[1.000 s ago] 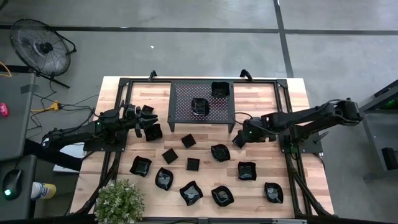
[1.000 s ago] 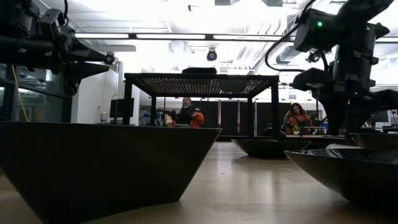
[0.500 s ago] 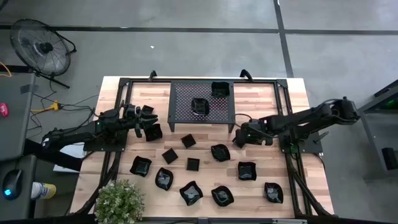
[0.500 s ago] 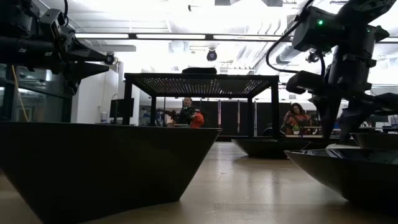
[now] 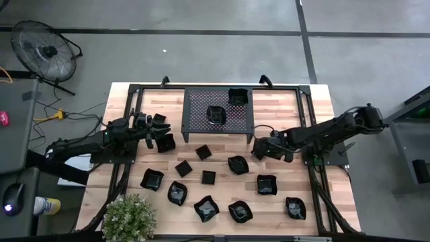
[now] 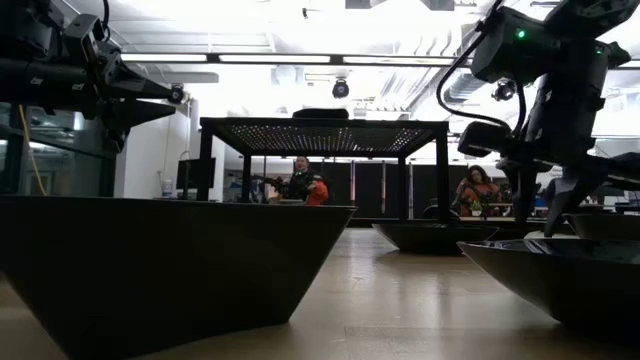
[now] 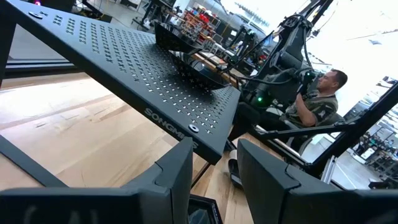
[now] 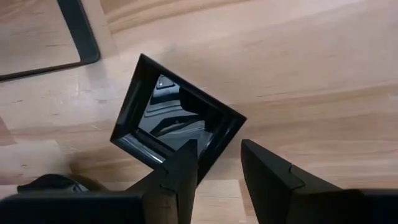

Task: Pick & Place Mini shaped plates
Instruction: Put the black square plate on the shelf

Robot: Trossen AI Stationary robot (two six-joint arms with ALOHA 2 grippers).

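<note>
Several mini shaped plates, glossy black, rest on their bases on the wooden table [image 5: 282, 107], among them a wavy one [image 5: 237, 163] and a square one [image 5: 203, 152]. Two more sit on the perforated rack [image 5: 218, 111]. My right gripper [image 5: 259, 149] [image 8: 217, 155] points steeply down, open, just over a square plate [image 8: 177, 118]. One finger [image 8: 183, 165] stands over that plate's rim, the other [image 8: 267, 168] outside it. The gripper hides this plate in the high view. My left gripper [image 5: 161, 131] [image 7: 214, 155] waits level and open at the left, beside the rack.
The rack's legs and the black frame bars [image 5: 134, 94] stand along the far edge. A potted plant [image 5: 129, 216] sits at the near left corner. People sit in the room behind [image 6: 305, 185] [image 7: 317, 93]. Bare wood shows between the rack and the plates.
My right gripper has rolled about the line it points along, shifted a little toward the table's near edge and sunk slightly over the square plate. Its fingers have stayed open. The plates have not moved.
</note>
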